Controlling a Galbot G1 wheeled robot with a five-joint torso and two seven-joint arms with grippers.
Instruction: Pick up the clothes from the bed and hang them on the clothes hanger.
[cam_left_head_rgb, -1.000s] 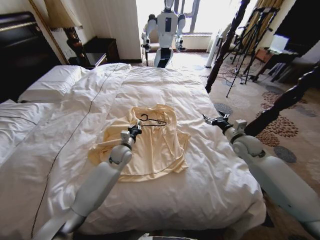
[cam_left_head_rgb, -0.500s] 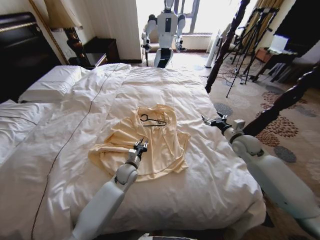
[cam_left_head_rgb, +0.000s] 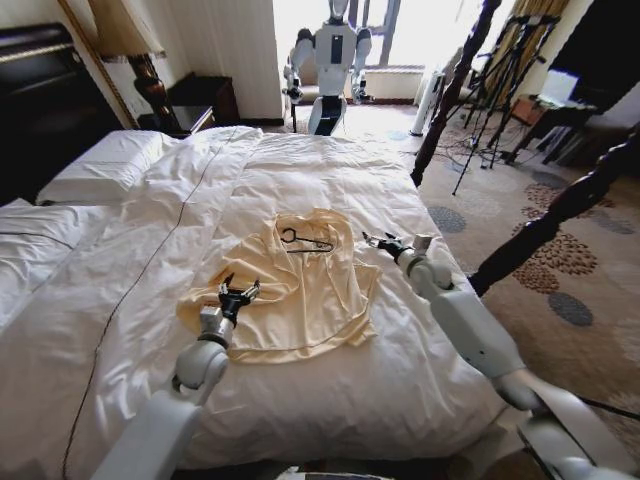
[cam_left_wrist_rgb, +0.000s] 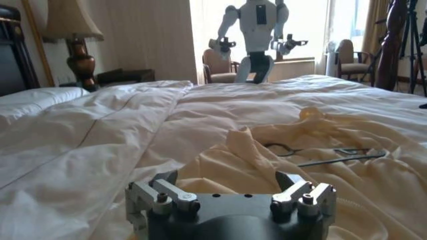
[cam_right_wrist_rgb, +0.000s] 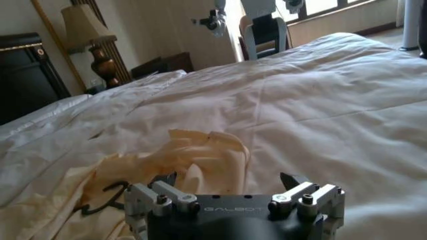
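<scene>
Head view: one cream shirt (cam_left_head_rgb: 300, 290) lies crumpled near the middle of the bed (cam_left_head_rgb: 420, 380), well clear of every duvet edge. One black clothes hanger (cam_left_head_rgb: 305, 240) rests on the shirt's far part. The left gripper (cam_left_head_rgb: 238, 294), jaws apart, sits over the shirt's left side. The right gripper (cam_left_head_rgb: 378, 241), jaws apart, hovers just beside the shirt's right edge, near the hanger.

Left wrist view: open fingers (cam_left_wrist_rgb: 175, 196) face a raised shirt fold (cam_left_wrist_rgb: 247, 150); hanger (cam_left_wrist_rgb: 333, 156) beyond.

Right wrist view: spread fingers (cam_right_wrist_rgb: 308, 196) face the shirt's collar end (cam_right_wrist_rgb: 200, 150); bare duvet (cam_right_wrist_rgb: 333, 115) lies alongside.
</scene>
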